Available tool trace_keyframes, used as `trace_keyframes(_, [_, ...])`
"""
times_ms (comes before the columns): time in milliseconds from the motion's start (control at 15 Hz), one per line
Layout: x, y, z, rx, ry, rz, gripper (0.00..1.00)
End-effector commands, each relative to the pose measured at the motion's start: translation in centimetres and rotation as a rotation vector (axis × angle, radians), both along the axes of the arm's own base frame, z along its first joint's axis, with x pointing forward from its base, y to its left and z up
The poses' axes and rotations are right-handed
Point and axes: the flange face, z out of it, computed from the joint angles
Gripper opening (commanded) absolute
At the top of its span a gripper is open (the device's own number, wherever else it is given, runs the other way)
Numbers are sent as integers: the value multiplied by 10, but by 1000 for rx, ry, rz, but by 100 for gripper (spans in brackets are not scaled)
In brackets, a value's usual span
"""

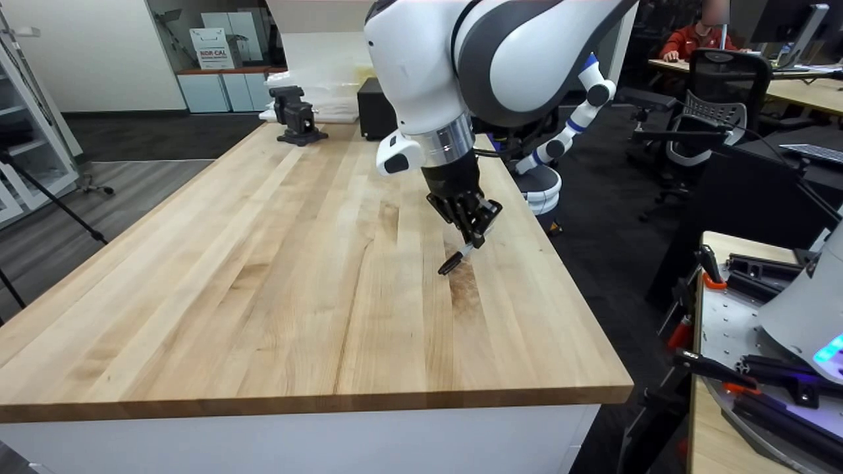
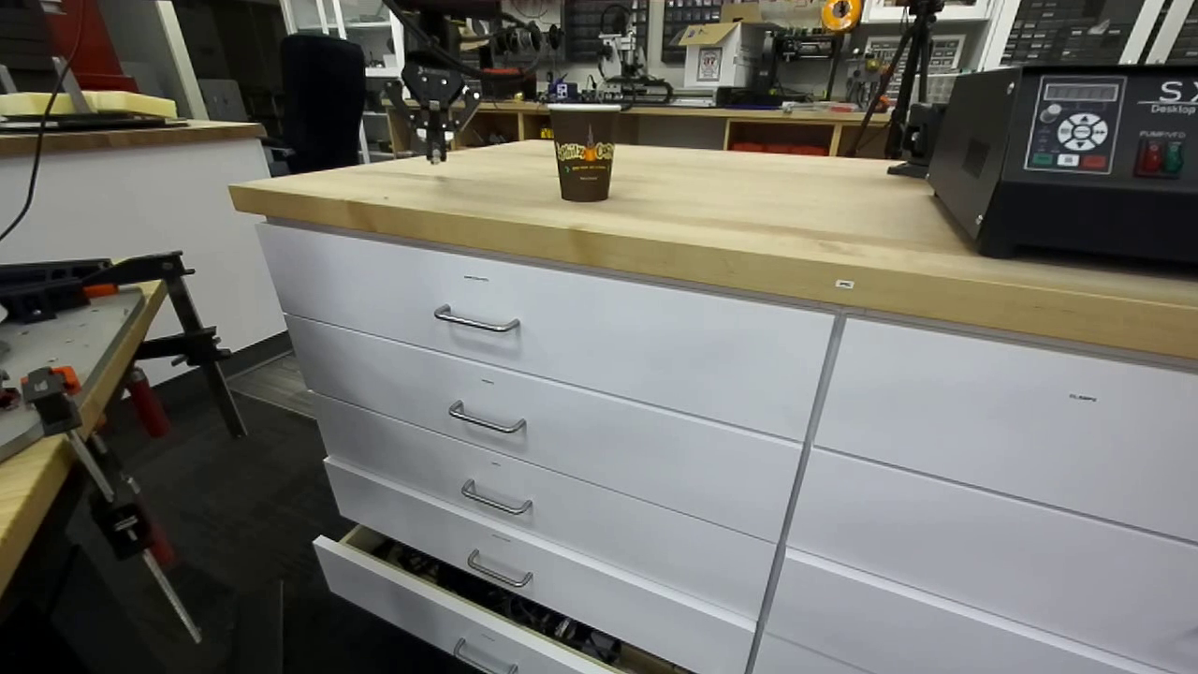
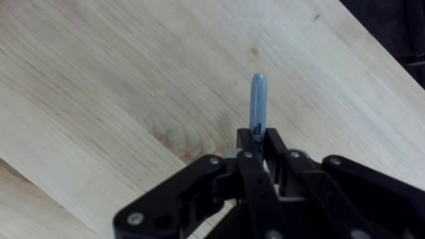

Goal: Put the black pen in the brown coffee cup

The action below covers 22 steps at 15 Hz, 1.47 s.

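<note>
The fingers point(image 3: 243, 140) of the gripper point(image 3: 258, 132) clamp the black pen point(image 3: 258, 99) at the lower centre of the wrist view; the pen's grey end projects upward in that frame. In an exterior view, its black end slants to the lower left, just below and right of centre; contact with the tabletop point(image 1: 263, 309) cannot be determined. In an exterior view, the brown coffee cup point(image 2: 585, 173) stands upright at the upper centre, apart from the gripper.

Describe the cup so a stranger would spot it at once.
In an exterior view, find the wooden table above white drawers. By its near edge, between the gripper and the black machine, stands the cup. Unlike either, it is brown and tapered, with yellow lettering.
</note>
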Motion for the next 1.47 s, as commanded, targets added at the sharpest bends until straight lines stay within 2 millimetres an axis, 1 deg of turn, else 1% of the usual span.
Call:
trace_keyframes(0, [22,-25,37,-84,-69,-68,6])
trace_keyframes(333, [56,-62,83,-115,-151,-172,6])
trace_keyframes(467, [64,-74,100,-116,-173,-206,6])
trace_keyframes(600, [71,-84,112,-120,-188,-234,6])
trace_keyframes(733, [78,-96,121,-127,-213,-277,6])
trace_keyframes(1067, [98,-139,131,-170,-261,-418,6])
trace_keyframes(1200, [104,-156,135,-190,-274,-463,6])
trace_keyframes(1400, [108,-174,138,-215,-269,-510,6])
